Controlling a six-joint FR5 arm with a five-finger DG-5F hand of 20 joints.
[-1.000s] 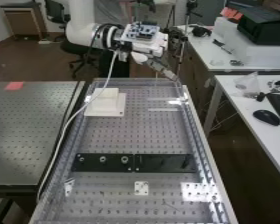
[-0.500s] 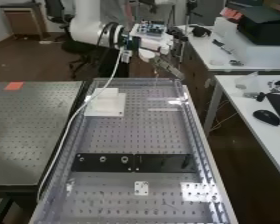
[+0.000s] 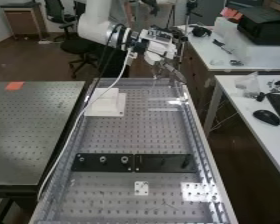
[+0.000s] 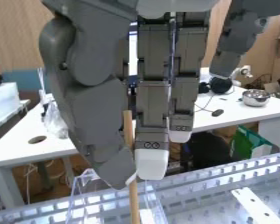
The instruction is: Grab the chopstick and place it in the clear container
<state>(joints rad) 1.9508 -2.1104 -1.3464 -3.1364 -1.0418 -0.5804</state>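
Single chopstick (image 4: 133, 202) points nearly straight down toward the clear container (image 4: 84, 197); your hand (image 4: 152, 102) pinches it closed. Keep it upright.

one hand (image 3: 170, 71), one chopstick (image 4: 133, 201), one container (image 4: 85, 201)

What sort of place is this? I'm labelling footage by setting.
Probably a robotics lab or workshop: a white robot arm carries a dark grey hand over a bench with a perforated top, with another perforated table beside it.
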